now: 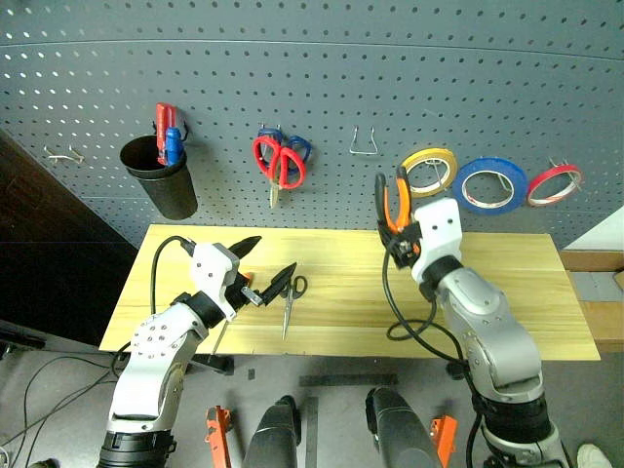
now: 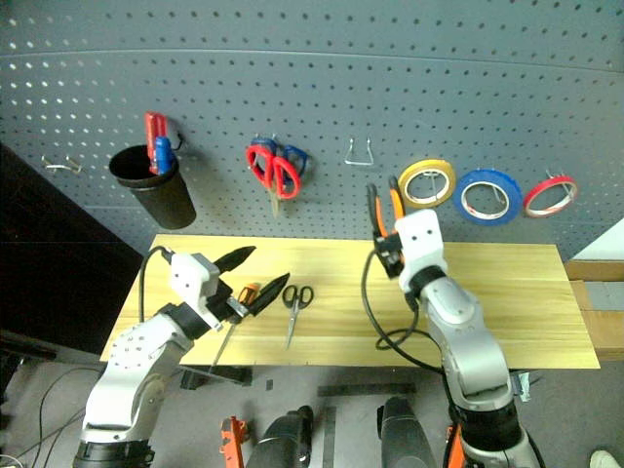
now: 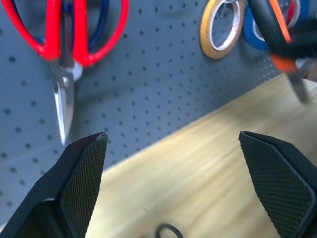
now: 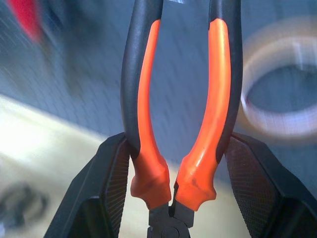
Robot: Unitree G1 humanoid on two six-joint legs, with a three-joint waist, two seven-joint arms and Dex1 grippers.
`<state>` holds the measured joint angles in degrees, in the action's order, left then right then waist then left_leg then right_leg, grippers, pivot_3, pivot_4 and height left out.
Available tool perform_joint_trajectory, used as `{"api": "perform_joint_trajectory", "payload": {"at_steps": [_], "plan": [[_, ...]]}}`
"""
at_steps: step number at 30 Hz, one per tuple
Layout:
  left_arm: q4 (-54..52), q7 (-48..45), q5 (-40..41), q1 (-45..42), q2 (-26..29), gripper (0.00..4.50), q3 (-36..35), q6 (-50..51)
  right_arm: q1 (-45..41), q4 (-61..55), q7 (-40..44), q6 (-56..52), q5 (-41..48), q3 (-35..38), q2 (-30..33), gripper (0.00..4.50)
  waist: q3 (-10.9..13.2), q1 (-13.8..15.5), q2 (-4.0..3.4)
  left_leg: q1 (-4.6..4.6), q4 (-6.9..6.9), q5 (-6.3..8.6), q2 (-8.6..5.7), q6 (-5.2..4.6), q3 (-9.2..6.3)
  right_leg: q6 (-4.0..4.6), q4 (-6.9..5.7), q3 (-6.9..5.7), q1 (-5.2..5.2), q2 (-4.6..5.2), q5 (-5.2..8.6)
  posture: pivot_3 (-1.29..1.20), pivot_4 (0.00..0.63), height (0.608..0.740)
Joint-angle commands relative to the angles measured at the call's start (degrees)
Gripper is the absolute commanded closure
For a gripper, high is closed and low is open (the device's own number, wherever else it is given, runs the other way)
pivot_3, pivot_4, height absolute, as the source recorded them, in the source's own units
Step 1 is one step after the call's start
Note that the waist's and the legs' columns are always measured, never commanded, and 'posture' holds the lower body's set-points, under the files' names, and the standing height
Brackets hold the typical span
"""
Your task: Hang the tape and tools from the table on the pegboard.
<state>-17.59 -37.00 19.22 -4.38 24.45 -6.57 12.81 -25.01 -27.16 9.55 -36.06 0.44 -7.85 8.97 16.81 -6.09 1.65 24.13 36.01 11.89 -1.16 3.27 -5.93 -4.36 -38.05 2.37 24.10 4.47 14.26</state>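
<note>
Pegboard (image 1: 322, 88) up at 12 o'clock | left tool (image 1: 261, 265) hangs spread wide, nothing in it, over the desk (image 1: 507, 322) | screwdriver (image 2: 237, 314) and silver scissors (image 1: 290, 300) lie flat at 6 o'clock | right tool (image 1: 403, 237) clamped on orange-and-black pliers (image 1: 390, 202), handles up | blue tape (image 1: 489, 185) hooked at 2 o'clock
</note>
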Motion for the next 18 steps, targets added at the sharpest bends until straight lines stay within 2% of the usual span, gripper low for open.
{"api": "perform_joint_trajectory", "payload": {"at_steps": [1, 7, 11, 18], "plan": [[-3.17, 2.62, 1.44, -2.87, 0.71, 0.00, -0.81, 4.31, -8.89, 4.57, -1.09, 10.67, -1.74, -0.89, -2.18, 1.85, 0.00, 0.02, 0.00, -0.03, 0.02, -0.03, 0.05, 0.03, -0.02, 0.02, -0.01, 0.00, -0.02, -0.07, -0.03, -0.11, 0.250, 0.740], [-3.83, 6.95, 2.37, -9.86, -0.25, 0.00, -0.27, 10.30, -23.77, 28.16, -3.21, 27.21, -2.97, 1.59, -4.44, 1.86, -0.03, 0.06, 0.05, -0.08, 0.02, -0.16, 0.48, 0.15, -0.01, 0.32, 0.01, -0.05, -0.02, -0.52, -0.31, -0.09, 0.249, 0.740], [-5.50, 6.67, 2.16, -11.31, 0.45, 0.00, 1.14, 12.37, -29.88, 39.77, -3.82, 37.50, -4.25, 1.84, -4.06, 1.86, -0.03, 0.10, 0.05, -0.06, -0.09, -0.14, 0.71, 0.17, 0.05, 0.45, 0.04, -0.03, 0.06, -0.77, -0.38, -0.07, 0.251, 0.740], [-7.48, 5.88, 1.93, -12.59, 1.18, 0.00, 2.65, 13.52, -34.18, 50.02, -4.18, 46.50, -4.94, 2.56, -3.98, 1.86, -0.03, 0.56, 0.04, -0.02, -0.18, -0.14, 0.78, 0.18, 0.11, 0.49, 0.04, 0.02, 0.19, -0.83, -0.40, -0.04, 0.243, 0.740]]}}
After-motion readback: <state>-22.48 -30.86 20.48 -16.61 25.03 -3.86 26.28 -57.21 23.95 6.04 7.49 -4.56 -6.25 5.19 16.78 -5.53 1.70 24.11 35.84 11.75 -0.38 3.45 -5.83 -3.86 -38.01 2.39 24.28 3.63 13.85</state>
